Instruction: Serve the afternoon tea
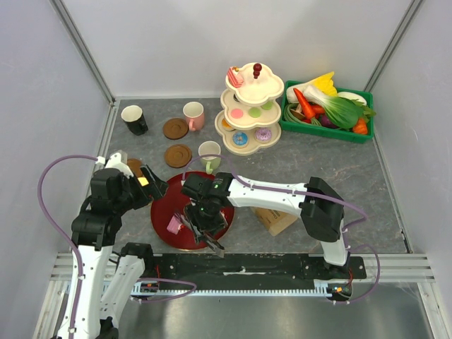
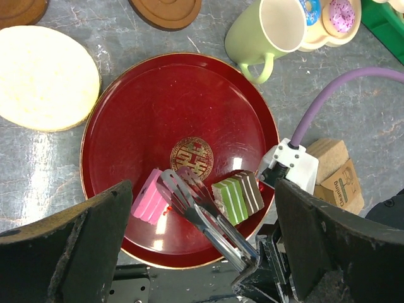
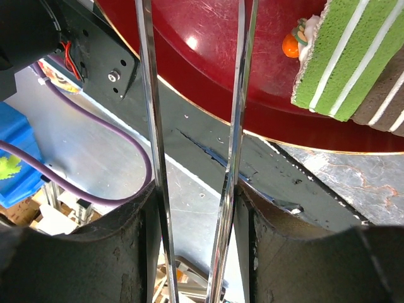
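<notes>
Three cake slices served, the rest waits.
The pink cake slice (image 2: pixel 149 201), the green striped cake slice (image 2: pixel 238 197) and the brown striped one lie on the red plate (image 2: pixel 158 107). The right end effector (image 1: pixel 200 212) grips metal tongs (image 2: pixel 202 211), tips empty between them; the left end effector (image 1: pixel 150 185) hangs wide open beside the plate. Donuts (image 1: pixel 263 134) and macarons (image 1: pixel 253 111) sit on the tiered stand (image 1: pixel 277 90); I judge they and the mugs (image 1: pixel 210 155) are left.

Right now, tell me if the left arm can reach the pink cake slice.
Probably yes: the open left end effector hovers over the red tray, the pink cake slice just below it. The metal tongs beside the slice crowd one side.
</notes>
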Motion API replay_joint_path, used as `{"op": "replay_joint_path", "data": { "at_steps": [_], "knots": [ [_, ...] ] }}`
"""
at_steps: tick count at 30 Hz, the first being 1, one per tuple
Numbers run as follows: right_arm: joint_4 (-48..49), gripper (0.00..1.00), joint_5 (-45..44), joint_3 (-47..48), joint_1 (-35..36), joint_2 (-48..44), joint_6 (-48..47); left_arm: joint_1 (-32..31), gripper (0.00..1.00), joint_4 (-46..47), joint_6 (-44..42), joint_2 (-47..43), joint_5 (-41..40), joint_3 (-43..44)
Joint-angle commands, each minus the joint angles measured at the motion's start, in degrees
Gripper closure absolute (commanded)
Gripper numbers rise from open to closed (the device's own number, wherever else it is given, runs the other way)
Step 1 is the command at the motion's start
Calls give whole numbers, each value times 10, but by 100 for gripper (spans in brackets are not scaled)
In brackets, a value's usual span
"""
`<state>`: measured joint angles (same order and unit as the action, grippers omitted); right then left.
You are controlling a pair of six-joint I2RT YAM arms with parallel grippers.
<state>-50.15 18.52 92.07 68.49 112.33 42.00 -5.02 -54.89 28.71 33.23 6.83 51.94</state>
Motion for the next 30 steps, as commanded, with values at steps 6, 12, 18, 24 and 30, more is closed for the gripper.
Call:
{"op": "replay_joint_path", "data": {
  "at_steps": [6, 12, 18, 24, 30],
  "knots": [
    [9, 48, 52, 7, -3, -32, 16, -2, 1, 24, 12, -1, 16, -1],
    [15, 49, 58, 7, -7, -26, 26, -2, 1, 27, 14, -3, 16, -5],
    [20, 53, 64, 7, -9, -18, 38, -2, 1, 26, 16, -5, 16, -6],
    [18, 59, 61, 2, -13, -19, 43, -3, 1, 27, 16, -5, 16, -7],
    [18, 73, 40, -3, -19, -33, 43, -2, 1, 26, 17, -7, 16, -5]
  ]
}}
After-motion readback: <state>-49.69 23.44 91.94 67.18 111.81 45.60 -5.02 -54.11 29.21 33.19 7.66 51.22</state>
